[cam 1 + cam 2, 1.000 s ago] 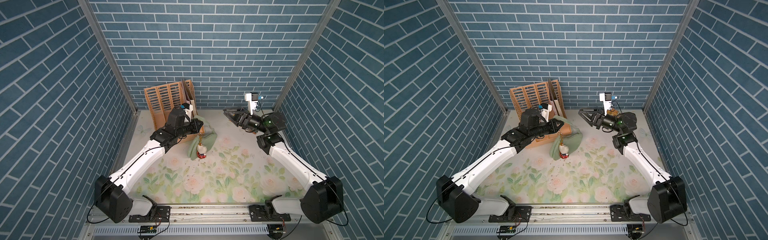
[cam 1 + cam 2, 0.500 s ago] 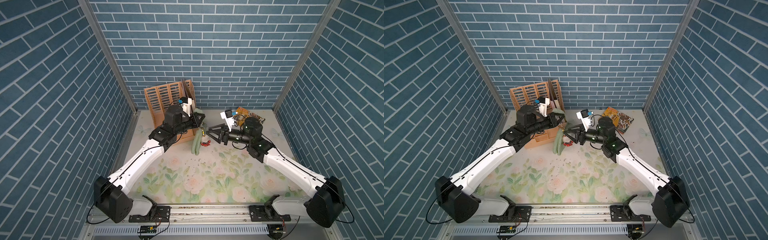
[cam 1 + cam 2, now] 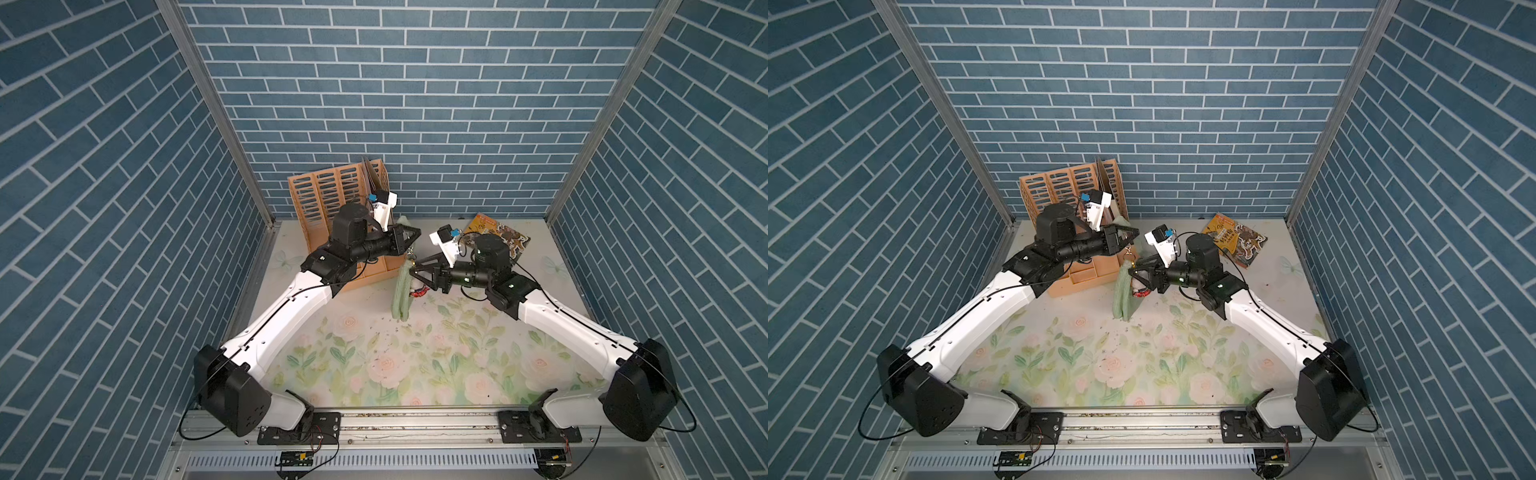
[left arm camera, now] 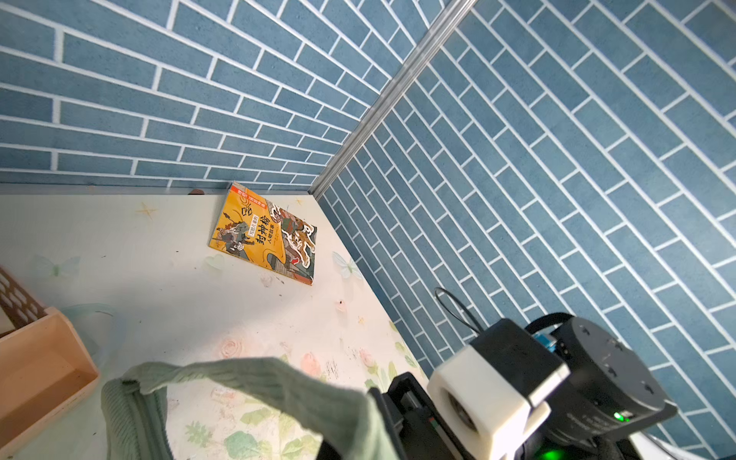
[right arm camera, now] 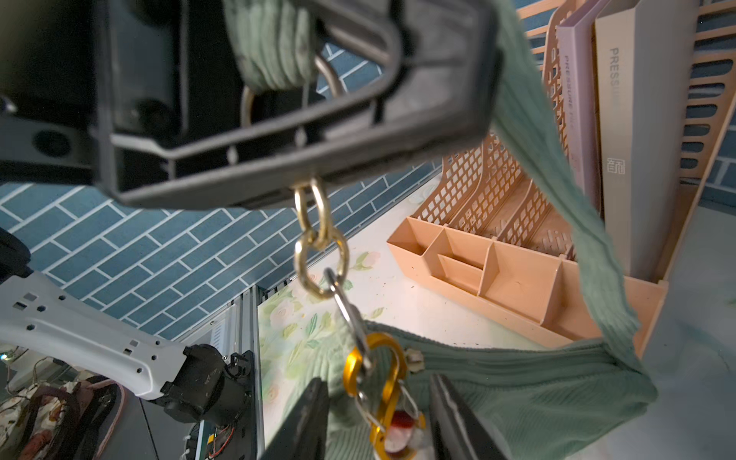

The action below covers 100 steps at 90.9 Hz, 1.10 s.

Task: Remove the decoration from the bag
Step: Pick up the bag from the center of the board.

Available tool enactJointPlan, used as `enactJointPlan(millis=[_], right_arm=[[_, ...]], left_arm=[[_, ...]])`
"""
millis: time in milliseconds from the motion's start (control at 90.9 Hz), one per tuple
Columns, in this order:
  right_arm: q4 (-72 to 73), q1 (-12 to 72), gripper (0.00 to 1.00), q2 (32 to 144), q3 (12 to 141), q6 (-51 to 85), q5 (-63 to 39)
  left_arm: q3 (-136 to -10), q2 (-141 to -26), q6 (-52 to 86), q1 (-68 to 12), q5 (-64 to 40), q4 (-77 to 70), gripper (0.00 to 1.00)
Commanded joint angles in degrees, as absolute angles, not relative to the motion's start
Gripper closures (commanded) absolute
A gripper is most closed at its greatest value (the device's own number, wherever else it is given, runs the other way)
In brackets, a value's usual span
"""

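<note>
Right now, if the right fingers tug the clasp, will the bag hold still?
Probably not: the bag hangs in limp folds from the left gripper, so it looks floppy. The gold clasp dangles on loose chain rings, so it likely swings.

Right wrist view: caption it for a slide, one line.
Left gripper holds the bag up by its strap; right gripper, open, brackets the gold clasp of the decoration.
</note>
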State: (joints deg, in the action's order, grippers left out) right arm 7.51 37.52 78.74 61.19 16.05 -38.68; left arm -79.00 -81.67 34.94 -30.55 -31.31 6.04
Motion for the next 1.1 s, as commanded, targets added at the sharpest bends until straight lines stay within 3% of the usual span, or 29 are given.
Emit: enactJointPlan(millis=[0,341,638,880,946,1034,1089], right_arm=[[7.34,37.80,0.56,78.44,64.13,13.80,-41.43],[6.17,37.72,0.68,78.06,65.66,12.69,-41.81],[5.15,37.31,0.67,78.81,67.51,11.67,-40.70],[6.68,37.38,0.93,79.61,68.17,13.40,-42.14],[7.72,37.36,0.98,79.39,67.78,14.79,-41.99],[8.12,37.35,1.00,79.23,67.95,16.92,-41.35],[7.89,37.32,1.00,79.11,68.26,17.92,-40.85]], left_arm=[[-82.33,-81.94,31.30,-30.19,-33.66,6.71,1.00],[-83.83,-83.10,29.57,-30.21,-35.95,8.18,1.00],[-83.63,-82.59,28.12,-30.17,-37.45,9.50,1.00],[-83.99,-82.43,27.61,-30.23,-37.19,10.02,1.00],[-83.98,-82.16,27.49,-30.08,-37.31,10.48,0.87],[-82.73,-80.56,27.61,-29.26,-37.84,10.63,0.48],[-81.13,-78.74,27.44,-28.48,-38.21,10.54,0.37]])
